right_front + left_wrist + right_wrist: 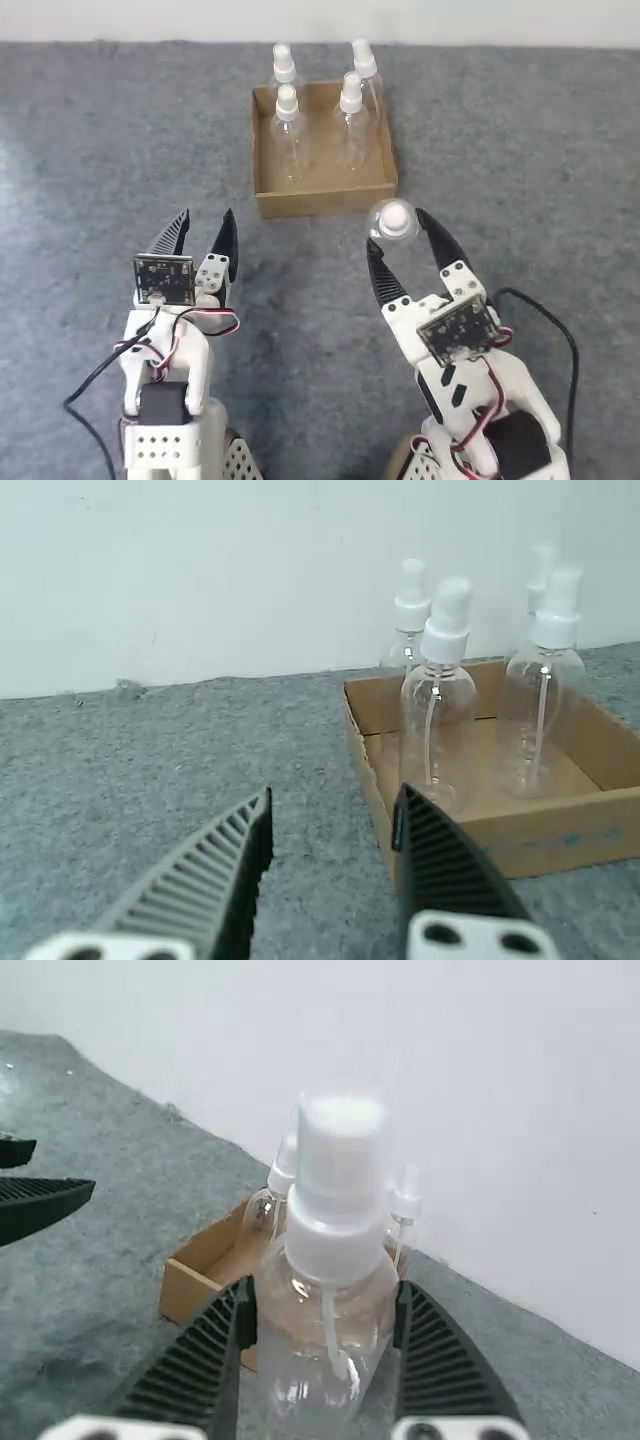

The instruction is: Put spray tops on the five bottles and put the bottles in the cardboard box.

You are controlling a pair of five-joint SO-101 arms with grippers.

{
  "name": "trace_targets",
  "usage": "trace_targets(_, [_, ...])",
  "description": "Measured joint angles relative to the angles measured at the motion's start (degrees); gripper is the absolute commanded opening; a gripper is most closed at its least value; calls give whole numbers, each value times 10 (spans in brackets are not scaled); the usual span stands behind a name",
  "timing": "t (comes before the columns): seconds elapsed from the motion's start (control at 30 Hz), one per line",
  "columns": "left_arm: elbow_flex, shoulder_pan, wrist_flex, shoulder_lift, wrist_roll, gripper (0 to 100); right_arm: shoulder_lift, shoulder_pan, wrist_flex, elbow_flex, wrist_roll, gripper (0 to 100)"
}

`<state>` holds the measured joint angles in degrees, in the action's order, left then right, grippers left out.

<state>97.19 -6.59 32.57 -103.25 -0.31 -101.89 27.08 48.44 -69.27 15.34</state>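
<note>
A cardboard box [325, 200] sits at the middle far side of the grey mat. Inside it stand several clear bottles with white spray tops, two near the front [288, 130] [350, 120] and two at the back [283, 65] [363, 60]. My right gripper [395, 230] is shut on a fifth clear bottle [393, 220] with a spray top [338, 1160], held upright just before the box's front right corner. Black fingers [200, 1360] press both of its sides. My left gripper [207, 222] stands open over the mat left of the box's front, nothing between its fingers [240, 860].
Grey carpet [100, 150] covers the table, with a white wall [200, 570] behind the box [520, 840]. A black cable [560, 330] loops beside the right arm. The left gripper's fingers [30, 1200] show farther off in the right wrist view.
</note>
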Motion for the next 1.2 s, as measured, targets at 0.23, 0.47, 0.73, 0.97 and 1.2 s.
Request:
trace_targets(0.23, [0, 0, 0, 0, 0, 185, -2, -4, 0, 59, -14, 69])
trace_targets(0.47, [0, 0, 0, 0, -1, 185, 149, -2, -11, 160, -16, 72])
trace_targets(0.73, [0, 0, 0, 0, -1, 185, 338, -3, -105, 208, -16, 70])
trace_targets(0.97, [0, 0, 0, 0, -1, 185, 437, -19, -195, 208, -17, 69])
trace_targets(1.2, [0, 1, 0, 0, -1, 185, 537, -56, -264, 208, -17, 69])
